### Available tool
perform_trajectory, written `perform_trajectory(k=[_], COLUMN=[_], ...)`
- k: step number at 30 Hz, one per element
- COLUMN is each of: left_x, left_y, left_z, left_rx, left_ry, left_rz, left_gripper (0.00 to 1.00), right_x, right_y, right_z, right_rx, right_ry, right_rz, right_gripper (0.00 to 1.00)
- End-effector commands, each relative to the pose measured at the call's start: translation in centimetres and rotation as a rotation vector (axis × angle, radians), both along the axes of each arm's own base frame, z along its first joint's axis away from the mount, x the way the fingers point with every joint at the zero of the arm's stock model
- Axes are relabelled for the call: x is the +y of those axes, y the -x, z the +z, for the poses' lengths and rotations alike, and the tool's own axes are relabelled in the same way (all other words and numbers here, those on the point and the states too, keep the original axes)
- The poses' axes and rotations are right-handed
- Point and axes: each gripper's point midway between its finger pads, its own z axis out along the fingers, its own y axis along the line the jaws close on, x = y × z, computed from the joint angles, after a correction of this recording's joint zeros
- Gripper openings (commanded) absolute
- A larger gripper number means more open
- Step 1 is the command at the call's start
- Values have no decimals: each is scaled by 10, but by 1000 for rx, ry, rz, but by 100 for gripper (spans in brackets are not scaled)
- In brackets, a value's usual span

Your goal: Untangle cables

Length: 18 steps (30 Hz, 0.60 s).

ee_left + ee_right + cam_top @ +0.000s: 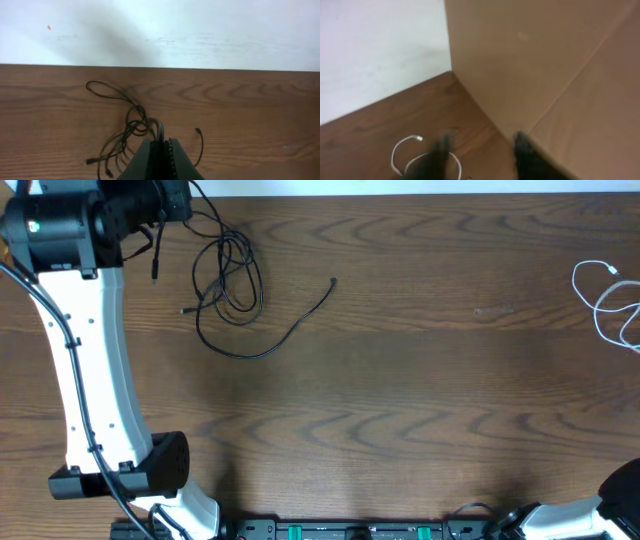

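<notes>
I have the left gripper (161,142) up at the 11 o'clock corner of the table (400,400), and on its wrist view the two fingers sit pressed together with no gap. A strand of the black cables (232,288) arches up from the wood and goes in between them, so I read that as a pinch on the black cord.

The rest of the black bundle lies at about 10 o'clock on the overhead. It is a knot of overlapping loops just to the 4 o'clock side of the left gripper. One long tail curves away from the knot toward 3 o'clock and ends in a small plug (333,280). Another short strand hangs beside the arm, with its plug end at 9 o'clock of the knot.

The white cable (598,308) is well apart from the black ones, in loose loops at the table's 3 o'clock edge and partly cut off by the frame.

The right wrist picture is blurred. The right gripper (482,152) has its fingers (522,155) spread apart with nothing between them. The white loops lie on the wood beneath, around the 8 o'clock side. A tan panel (545,60) fills that view from 12 to 4 o'clock.
</notes>
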Motion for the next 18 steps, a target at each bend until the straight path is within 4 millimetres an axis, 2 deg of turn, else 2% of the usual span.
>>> perform_trajectory(k=[1, 2, 7, 9, 11, 14, 18], left_x=[-22, -24, -63, -96, -119, -146, -168], left_y=[10, 10, 15, 24, 31, 41, 56], left_z=[18, 18, 16, 16, 15, 18, 42], left_rx=[-44, -44, -40, -35, -31, -30, -94], left_ry=[13, 13, 15, 16, 13, 23, 33], left_rz=[-54, -59, -149, -225, -275, -296, -325], left_gripper=[7, 7, 7, 7, 7, 7, 7], right_x=[42, 52, 122, 170, 200, 244, 302], right_y=[-26, -28, -28, -24, -24, -30, -38], right_z=[11, 17, 50, 59, 58, 43, 15], right_rx=[-81, -96, -142, -137, -117, -58, 55], right_ry=[-58, -60, -41, -51, -63, -108, -142], right_rz=[218, 254, 405, 492, 556, 667, 835], right_gripper=[50, 51, 59, 63, 64, 65, 65])
